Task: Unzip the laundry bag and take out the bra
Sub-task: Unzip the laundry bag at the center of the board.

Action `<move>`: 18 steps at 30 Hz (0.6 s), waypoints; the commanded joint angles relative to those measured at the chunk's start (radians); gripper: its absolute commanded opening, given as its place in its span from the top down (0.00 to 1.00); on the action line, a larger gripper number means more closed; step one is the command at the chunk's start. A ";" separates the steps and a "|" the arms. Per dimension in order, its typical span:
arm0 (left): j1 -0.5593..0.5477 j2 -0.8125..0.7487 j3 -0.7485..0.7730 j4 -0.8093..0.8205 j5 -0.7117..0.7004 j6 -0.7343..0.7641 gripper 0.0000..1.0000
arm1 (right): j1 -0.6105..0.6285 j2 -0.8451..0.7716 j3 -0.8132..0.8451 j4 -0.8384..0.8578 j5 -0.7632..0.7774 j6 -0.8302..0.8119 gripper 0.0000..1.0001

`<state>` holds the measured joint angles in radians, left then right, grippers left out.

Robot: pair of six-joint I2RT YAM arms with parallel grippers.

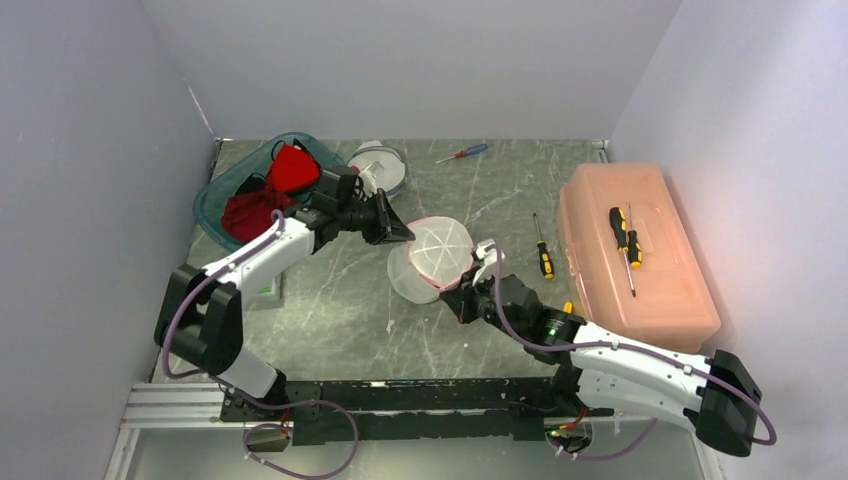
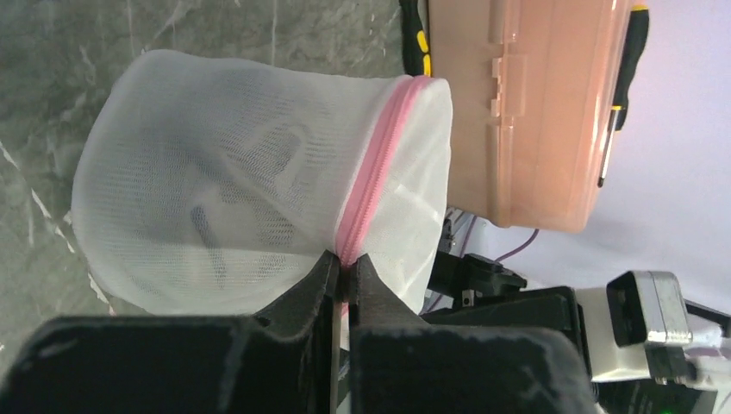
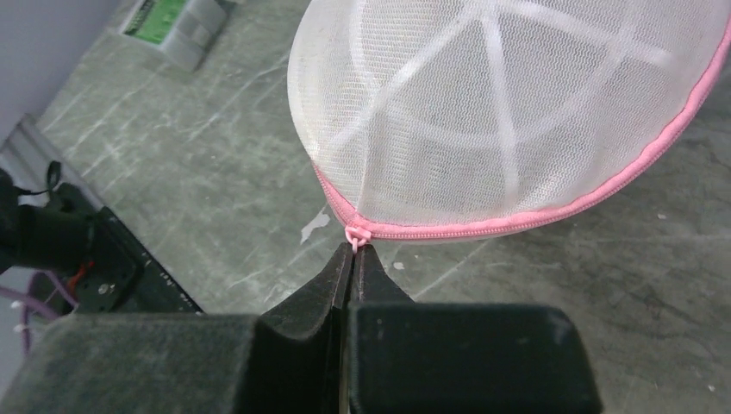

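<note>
Laundry bag (image 1: 432, 258), white mesh with a pink zipper (image 3: 534, 216), is in the middle of the table (image 1: 340, 310), between the two grippers. The left gripper (image 2: 344, 269) is pinched tight on the zipper at the bag's far left side, and the right gripper (image 3: 353, 259) is pinched tight on the little zipper pull (image 3: 354, 233) at its near side. A dim shape shows through the mesh, but I cannot tell what it is.

Open tabletop (image 1: 340, 310) lies left of the laundry bag (image 1: 432, 255); screwdriver (image 1: 541, 250) and orange toolbox (image 1: 640, 290) crowd its right
</note>
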<state>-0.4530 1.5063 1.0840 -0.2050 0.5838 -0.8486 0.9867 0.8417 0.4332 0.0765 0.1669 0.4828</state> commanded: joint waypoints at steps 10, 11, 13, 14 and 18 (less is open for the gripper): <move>0.002 -0.220 -0.183 -0.081 -0.210 0.017 0.25 | 0.078 0.132 -0.037 0.113 0.267 0.156 1.00; 0.002 -0.276 -0.209 -0.114 -0.244 -0.005 0.19 | 0.079 0.141 -0.030 0.113 0.264 0.154 1.00; 0.002 -0.390 -0.262 -0.157 -0.292 -0.058 0.10 | 0.079 0.159 -0.015 0.109 0.258 0.151 1.00; 0.000 -0.442 -0.291 -0.157 -0.302 -0.097 0.08 | 0.079 0.168 -0.009 0.110 0.252 0.150 1.00; -0.049 -0.603 -0.396 -0.098 -0.330 -0.268 0.06 | 0.080 0.203 0.013 0.123 0.230 0.143 1.00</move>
<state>-0.4568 1.0069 0.7593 -0.3264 0.3328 -0.9352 1.0611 1.0206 0.3935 0.1402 0.3927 0.6212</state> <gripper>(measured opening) 0.933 0.013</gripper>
